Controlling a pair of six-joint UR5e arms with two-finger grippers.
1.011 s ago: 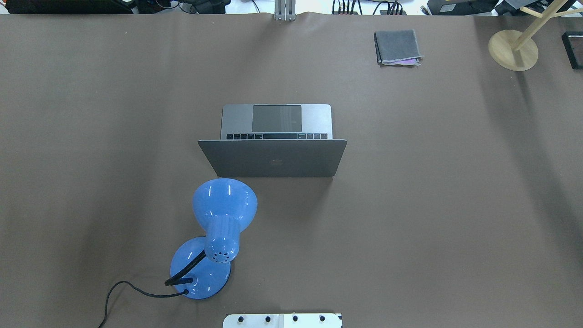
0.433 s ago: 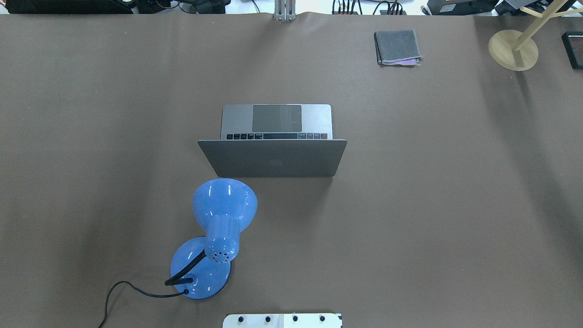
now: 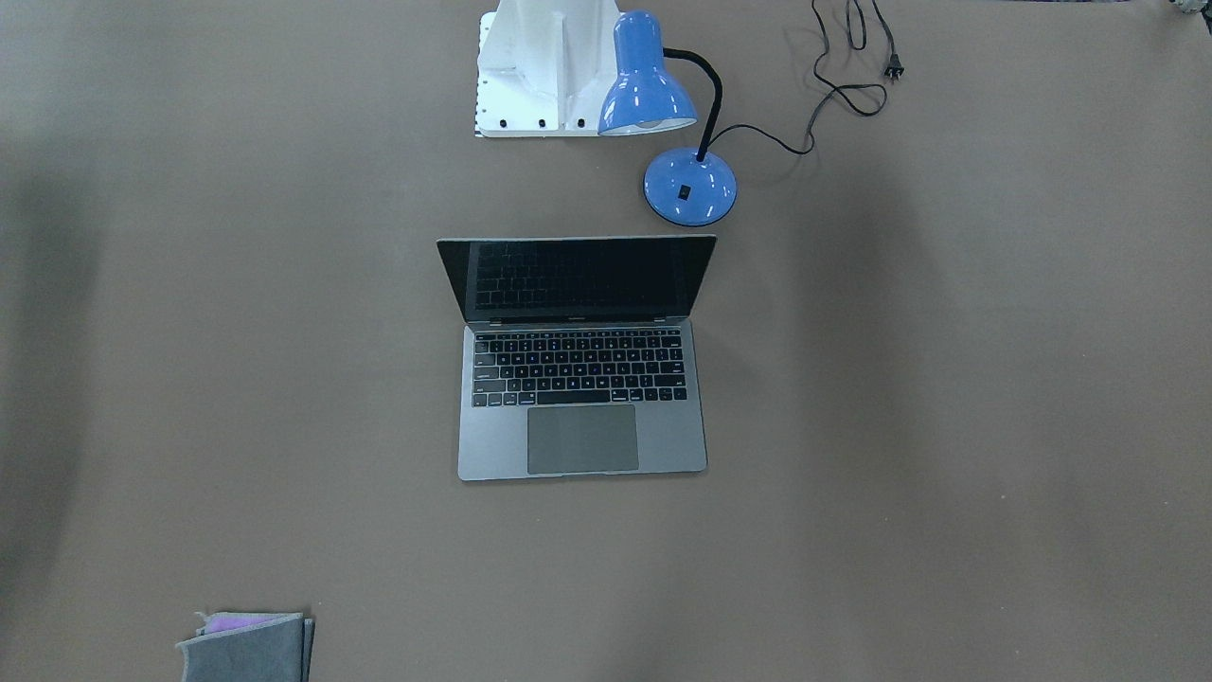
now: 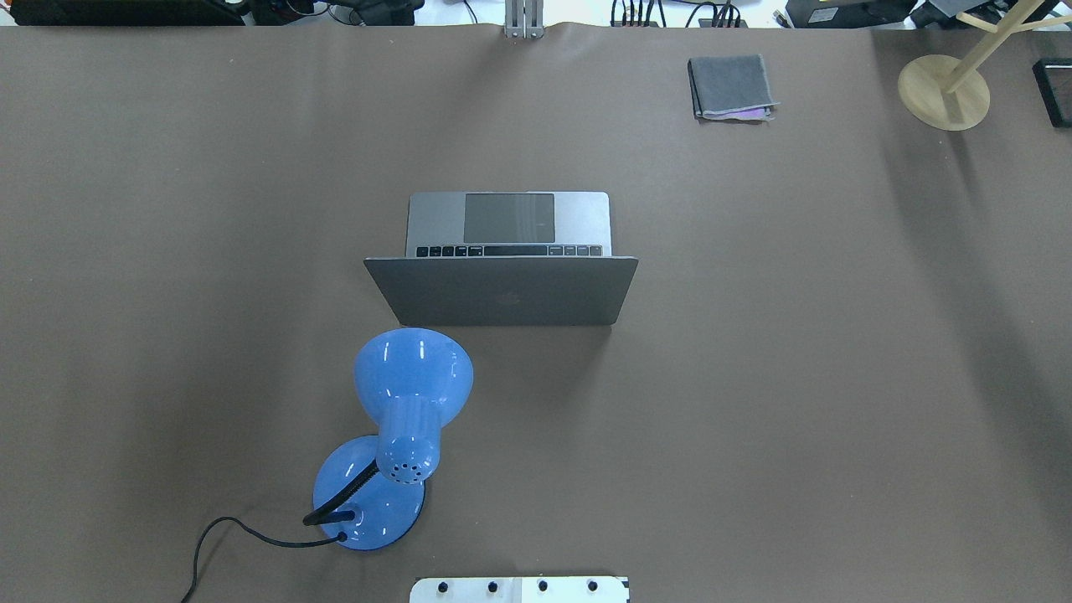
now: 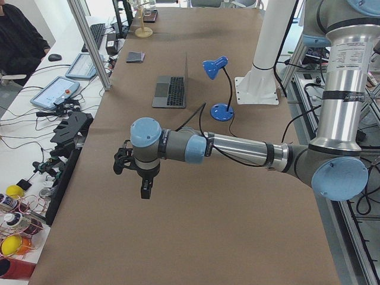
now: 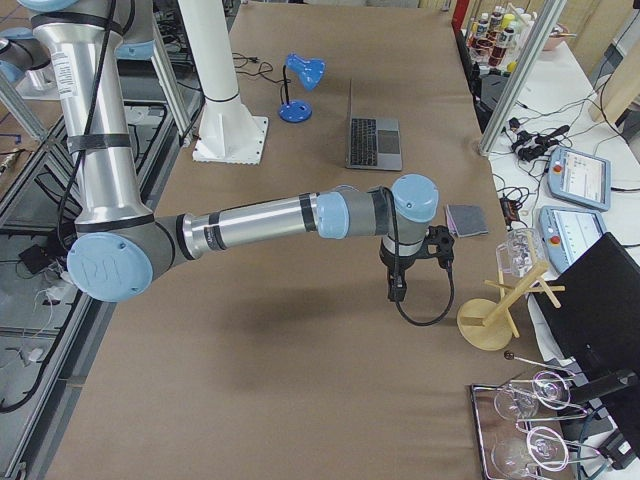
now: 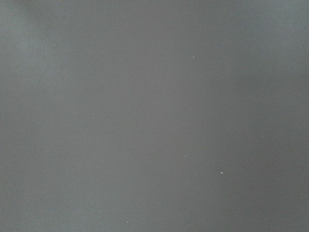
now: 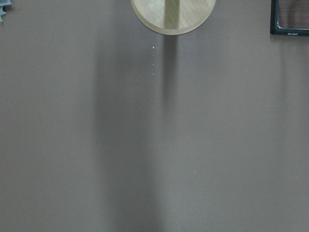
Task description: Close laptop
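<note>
The space-grey laptop stands open in the middle of the table, lid towards the robot, its dark screen and black keys facing the front-facing view. It also shows in the left view and the right view. My left gripper hangs over bare table far off to the laptop's left side. My right gripper hangs over bare table far off to its right side. Neither touches the laptop. I cannot tell whether either gripper is open or shut. The left wrist view shows only the table cover; the right one also shows the base of the wooden stand.
A blue desk lamp with a black cord stands just behind the laptop's lid, on the robot's left. A folded grey cloth lies at the far right. A wooden stand is at the far right corner. The robot's white base plate is at the near edge.
</note>
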